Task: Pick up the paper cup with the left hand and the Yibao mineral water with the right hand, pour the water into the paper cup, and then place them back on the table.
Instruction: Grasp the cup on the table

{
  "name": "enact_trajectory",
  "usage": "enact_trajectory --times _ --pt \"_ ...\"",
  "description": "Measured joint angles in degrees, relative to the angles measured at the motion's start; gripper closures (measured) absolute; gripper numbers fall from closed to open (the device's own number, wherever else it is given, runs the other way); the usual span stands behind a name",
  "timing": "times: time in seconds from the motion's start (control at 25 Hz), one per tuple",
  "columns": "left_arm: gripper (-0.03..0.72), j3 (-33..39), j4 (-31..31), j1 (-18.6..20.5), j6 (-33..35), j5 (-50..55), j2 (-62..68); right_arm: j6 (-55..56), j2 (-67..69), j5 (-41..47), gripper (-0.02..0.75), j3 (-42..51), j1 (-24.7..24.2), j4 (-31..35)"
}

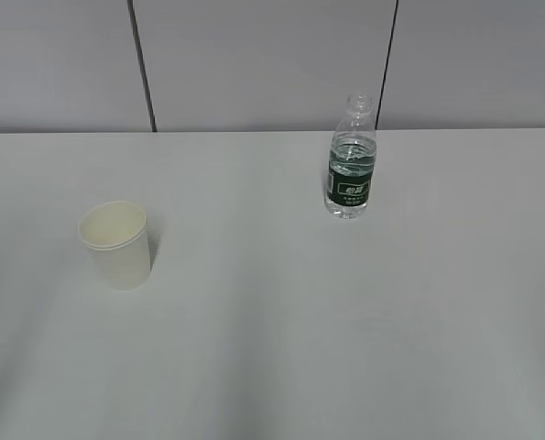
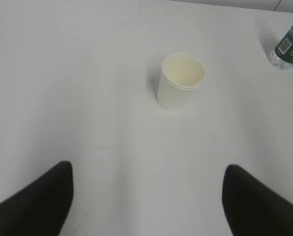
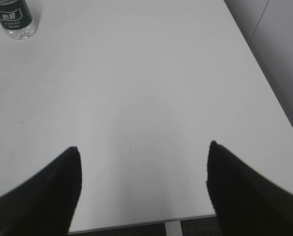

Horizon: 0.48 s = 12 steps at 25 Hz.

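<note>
The paper cup point(image 1: 115, 244) stood near left on the worktop point(image 1: 281, 330) and looked light and easy to squash, so the wide-open left tool point(image 2: 146, 196) should probably squeeze its middle softly.

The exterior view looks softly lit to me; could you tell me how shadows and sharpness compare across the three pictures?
Exterior view: even light, only a faint shadow right of the paper cup; the Yibao mineral water is sharp. Left wrist view: cup clear, left pincer fingertips blurred. Right wrist view: right pincer fingertips equally soft.
</note>
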Motion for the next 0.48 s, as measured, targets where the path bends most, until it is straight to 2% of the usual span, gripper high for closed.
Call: enact_trajectory --times 0.08,0.2,0.36,0.48 --pt "0.129 0.00 -0.70 -0.72 1.12 -3.57 3.82 0.00 0.00 0.00 0.153 0.00 0.00 0.00" --pt "0.129 0.00 -0.84 -4.06 3.42 -9.46 7.15 0.00 0.00 0.00 0.153 0.00 0.00 0.00" --pt "0.129 0.00 0.31 -10.38 4.43 -14.06 10.68 0.00 0.00 0.00 0.153 0.00 0.00 0.00" --pt "0.129 0.00 3.39 -16.50 4.49 -18.07 13.16 0.00 0.00 0.00 0.153 0.00 0.00 0.00"
